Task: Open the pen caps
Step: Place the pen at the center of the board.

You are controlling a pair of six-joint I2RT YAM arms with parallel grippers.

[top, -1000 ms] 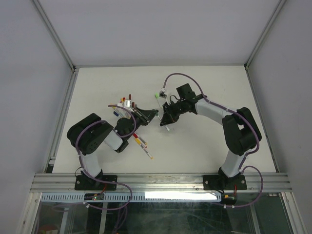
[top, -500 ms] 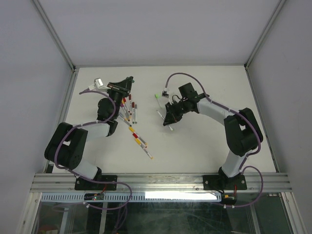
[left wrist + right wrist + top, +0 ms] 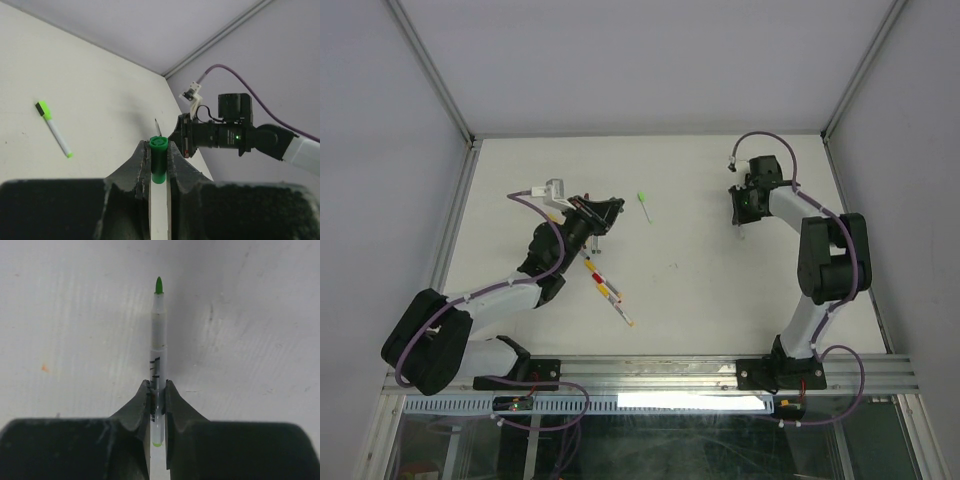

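Observation:
My left gripper (image 3: 158, 150) is shut on a small green pen cap (image 3: 158, 167), held above the table; in the top view the left gripper (image 3: 611, 208) is left of centre. My right gripper (image 3: 158, 390) is shut on a white pen barrel (image 3: 158, 335) with a bare green tip, pointing at the table; in the top view the right gripper (image 3: 743, 222) is at the far right. A capped light-green pen (image 3: 645, 206) lies between the arms and also shows in the left wrist view (image 3: 54, 129). Pens with red and yellow caps (image 3: 604, 286) lie near the left arm.
More pens (image 3: 594, 243) lie partly hidden under the left gripper. The right arm's wrist (image 3: 225, 136) shows ahead of the left gripper. The enclosure walls (image 3: 450, 200) bound the white table (image 3: 700, 290) on three sides.
The right gripper has carried the pen barrel from the table's middle to the far right. The left gripper swung to the back left, then came back towards the centre with the green cap.

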